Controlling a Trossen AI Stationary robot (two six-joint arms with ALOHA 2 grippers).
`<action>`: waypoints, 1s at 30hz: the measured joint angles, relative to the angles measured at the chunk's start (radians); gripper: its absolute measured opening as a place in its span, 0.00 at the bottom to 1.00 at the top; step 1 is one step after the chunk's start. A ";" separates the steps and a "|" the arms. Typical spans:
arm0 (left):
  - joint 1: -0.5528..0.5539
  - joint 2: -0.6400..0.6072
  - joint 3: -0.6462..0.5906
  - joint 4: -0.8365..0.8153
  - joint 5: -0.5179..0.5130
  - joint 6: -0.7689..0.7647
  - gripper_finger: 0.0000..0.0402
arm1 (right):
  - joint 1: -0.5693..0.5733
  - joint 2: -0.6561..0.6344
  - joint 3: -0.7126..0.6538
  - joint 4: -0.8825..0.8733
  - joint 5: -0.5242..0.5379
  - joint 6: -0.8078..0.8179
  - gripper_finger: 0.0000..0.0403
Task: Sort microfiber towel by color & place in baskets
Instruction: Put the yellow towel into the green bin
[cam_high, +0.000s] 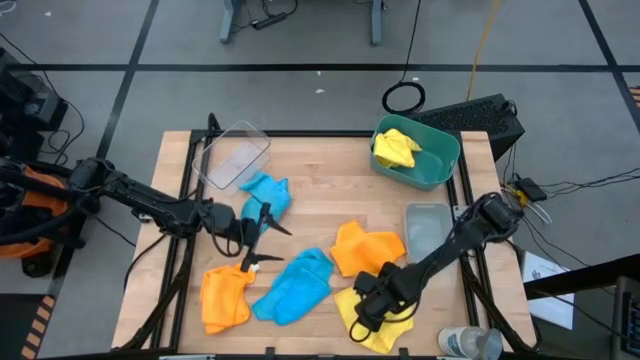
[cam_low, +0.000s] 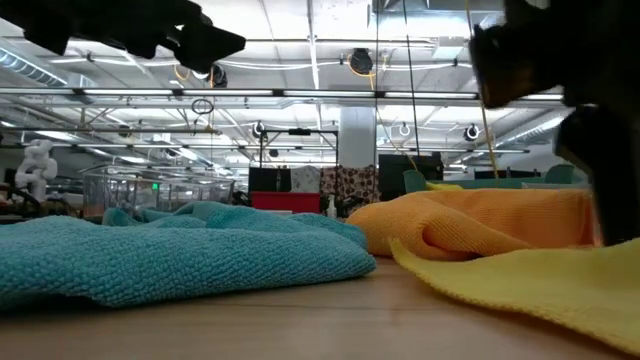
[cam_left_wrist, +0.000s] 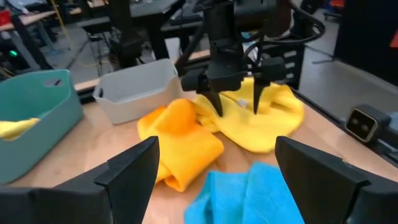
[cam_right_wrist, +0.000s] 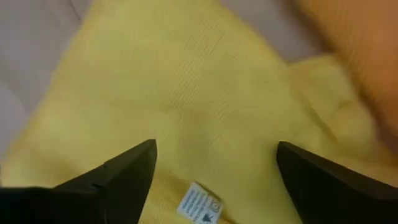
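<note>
Two sky blue towels (cam_high: 266, 192) (cam_high: 293, 286), two orange towels (cam_high: 224, 297) (cam_high: 365, 248) and one yellow towel (cam_high: 378, 325) lie flat on the table. A second yellow towel (cam_high: 395, 148) sits in the teal basket (cam_high: 440, 160). The clear basket (cam_high: 235, 155) is at the far left, and the grey basket (cam_high: 428, 228) is on the right. My left gripper (cam_high: 255, 238) hovers open between the blue towels. My right gripper (cam_high: 366, 306) is open and points down over the yellow towel (cam_right_wrist: 205, 106), beside its white tag (cam_right_wrist: 199, 205). My right gripper comes at the yellow towel (cam_left_wrist: 267, 118) from above, its open fingertips (cam_left_wrist: 219, 111) right at the cloth's upper surface. I cannot tell whether they touch it. The towel lies flat on the table.
A plastic bottle (cam_high: 470, 342) lies at the table's near right corner. A black device (cam_high: 480, 115) sits past the far right edge. Bare wood (cam_high: 320, 195) shows in the middle, between the towels and the baskets.
</note>
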 joint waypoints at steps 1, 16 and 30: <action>-0.005 0.000 0.000 -0.006 0.000 0.000 0.81 | 0.007 0.012 0.000 -0.001 -0.001 0.022 0.81; -0.039 0.036 0.000 -0.009 0.000 0.001 0.81 | 0.048 0.061 0.003 0.004 0.001 0.152 0.36; -0.036 0.058 0.000 0.063 -0.001 0.030 0.81 | 0.014 0.068 0.221 -0.125 -0.005 -0.068 0.02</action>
